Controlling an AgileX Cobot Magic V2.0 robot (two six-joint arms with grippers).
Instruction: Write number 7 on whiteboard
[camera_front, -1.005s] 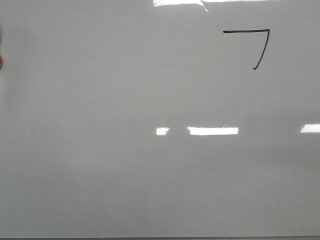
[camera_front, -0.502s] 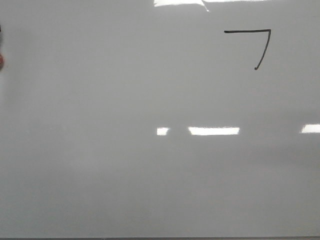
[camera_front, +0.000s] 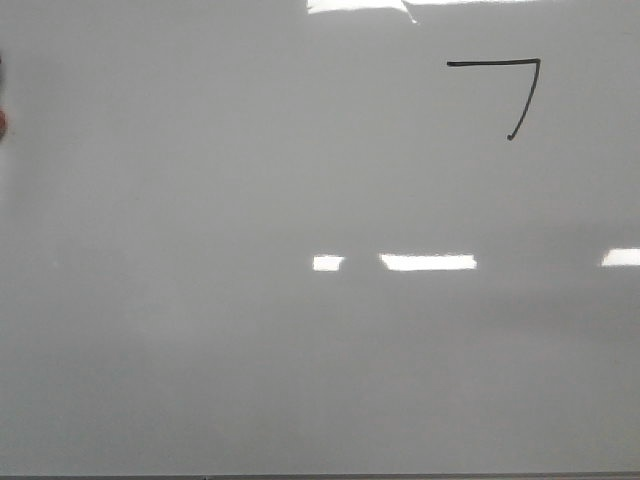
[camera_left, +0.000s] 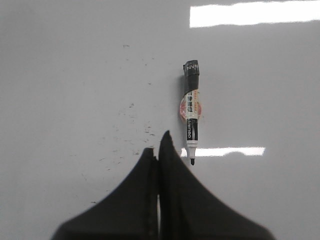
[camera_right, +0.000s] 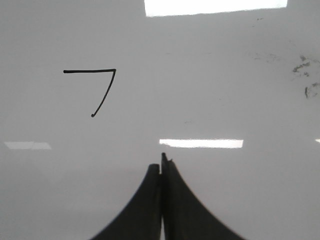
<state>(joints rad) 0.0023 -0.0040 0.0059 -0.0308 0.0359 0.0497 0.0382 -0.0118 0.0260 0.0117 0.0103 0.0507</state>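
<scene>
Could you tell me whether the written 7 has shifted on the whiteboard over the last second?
No. The number 7 sits at the same spot on the whiteboard, equally far from the glare patch below it.

Number 7 (camera_right: 97, 90): thin black marker line, level top bar, slanted downstroke ending in a small hook. Drawn on glossy grey-white whiteboard (camera_right: 225, 100), lying ahead of the right claw (camera_right: 161, 167), offset to one side, well apart.

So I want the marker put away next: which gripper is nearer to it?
Left. The left gripper sits shut just beside the marker; the right gripper, also shut, shows no marker nearby.
</scene>
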